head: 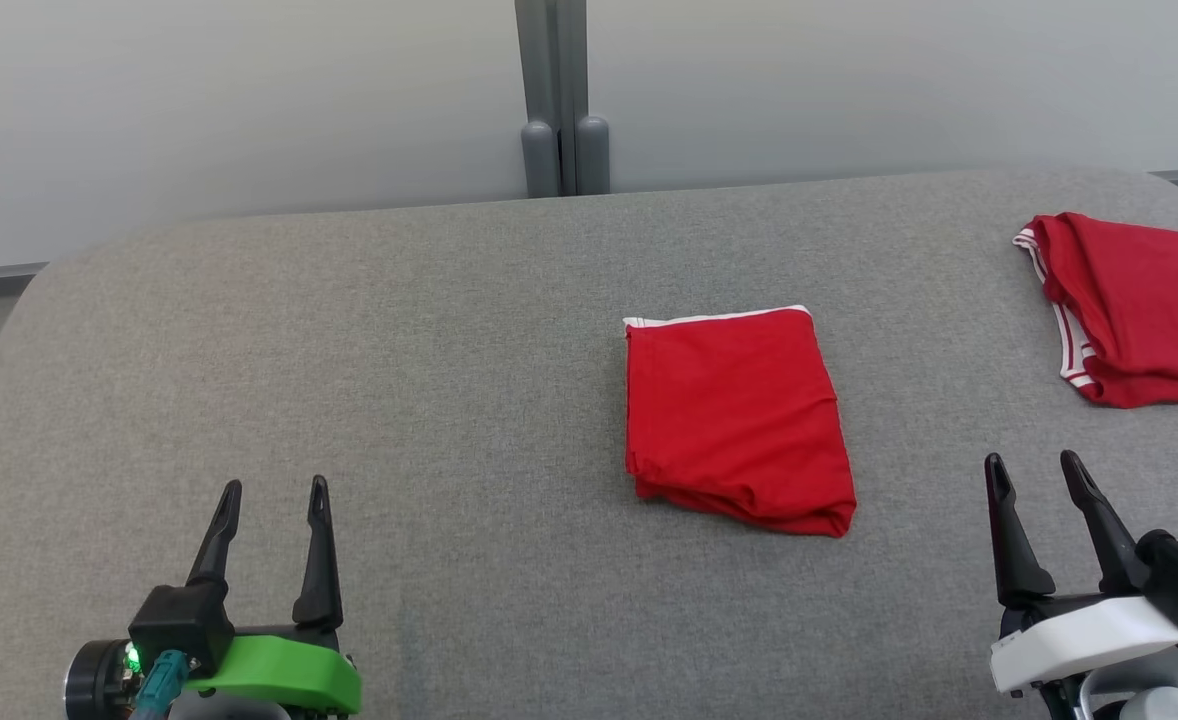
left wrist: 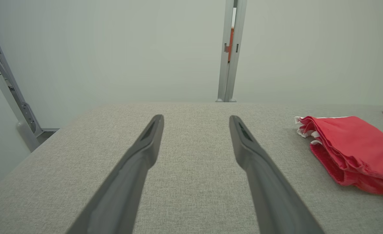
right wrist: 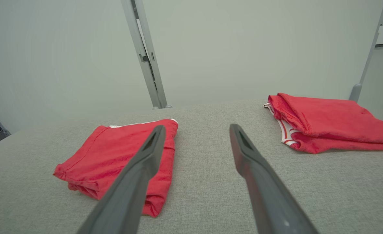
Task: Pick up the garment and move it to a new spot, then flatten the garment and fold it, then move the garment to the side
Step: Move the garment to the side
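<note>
A red garment with a white trim lies folded into a neat rectangle near the middle of the grey padded table. It also lies at the right in the left wrist view and at the left in the right wrist view. My left gripper stands open over bare table at the lower left, well apart from the garment. My right gripper is open at the lower right, with nothing between its fingers, a little right of the garment.
A second folded red garment with white striped trim lies at the table's far right edge. A grey post stands behind the table against a pale wall. The table's corners are rounded.
</note>
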{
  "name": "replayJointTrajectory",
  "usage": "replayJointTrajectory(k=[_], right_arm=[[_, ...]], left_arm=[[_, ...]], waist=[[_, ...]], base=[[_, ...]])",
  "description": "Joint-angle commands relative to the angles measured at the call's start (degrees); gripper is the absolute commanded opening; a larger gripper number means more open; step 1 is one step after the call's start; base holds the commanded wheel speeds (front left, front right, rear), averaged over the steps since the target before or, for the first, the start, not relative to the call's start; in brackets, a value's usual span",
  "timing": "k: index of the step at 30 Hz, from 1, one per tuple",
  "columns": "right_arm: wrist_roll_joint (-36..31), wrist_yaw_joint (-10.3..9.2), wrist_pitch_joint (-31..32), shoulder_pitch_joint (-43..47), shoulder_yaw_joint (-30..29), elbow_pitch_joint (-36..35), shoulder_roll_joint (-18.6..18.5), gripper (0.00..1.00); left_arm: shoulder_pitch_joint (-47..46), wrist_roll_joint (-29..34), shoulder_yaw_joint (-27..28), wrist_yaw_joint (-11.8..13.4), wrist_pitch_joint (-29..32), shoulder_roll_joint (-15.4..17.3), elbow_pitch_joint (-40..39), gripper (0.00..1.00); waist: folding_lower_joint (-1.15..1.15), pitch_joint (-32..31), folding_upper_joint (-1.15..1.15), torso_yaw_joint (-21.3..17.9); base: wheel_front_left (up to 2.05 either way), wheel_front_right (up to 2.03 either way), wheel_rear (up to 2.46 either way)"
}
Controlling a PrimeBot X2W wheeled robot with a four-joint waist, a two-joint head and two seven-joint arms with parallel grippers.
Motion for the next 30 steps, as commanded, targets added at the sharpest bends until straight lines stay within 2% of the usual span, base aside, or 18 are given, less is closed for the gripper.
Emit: replayJointTrajectory(k=[1, 19, 25, 30], right_arm=[[-0.39, -0.01, -0.16, 0.61, 0.05, 0.15, -0.08, 1.00], [-0.71, -0.01, -0.16, -0.05, 0.67, 1.44, 0.10, 1.00], [-0.86, -0.01, -0.16, -4.30, 4.46, 2.42, -1.23, 1.00], [-0.48, -0.01, -0.16, -11.16, 8.93, 5.73, -2.96, 1.00]], left_arm=[[0.98, 0.07, 0.16, -0.21, -0.16, 0.24, -0.24, 1.00], [1.01, -0.24, 0.20, -0.15, -0.16, 0.17, -0.07, 1.00], [0.20, -0.47, -0.07, -0.18, -0.17, 0.16, -0.02, 1.00], [-1.80, -0.89, -1.32, 0.18, -0.16, 0.16, -0.02, 1.00]], waist=[[0.00, 0.01, 0.00, 0.03], [0.00, -0.13, 0.00, 0.16], [0.00, 0.76, 0.00, 0.29], [0.00, 2.41, 0.00, 1.73]], base=[[0.00, 0.00, 0.00], [0.00, 0.00, 0.00], [0.00, 0.00, 0.00], [0.00, 0.00, 0.00]])
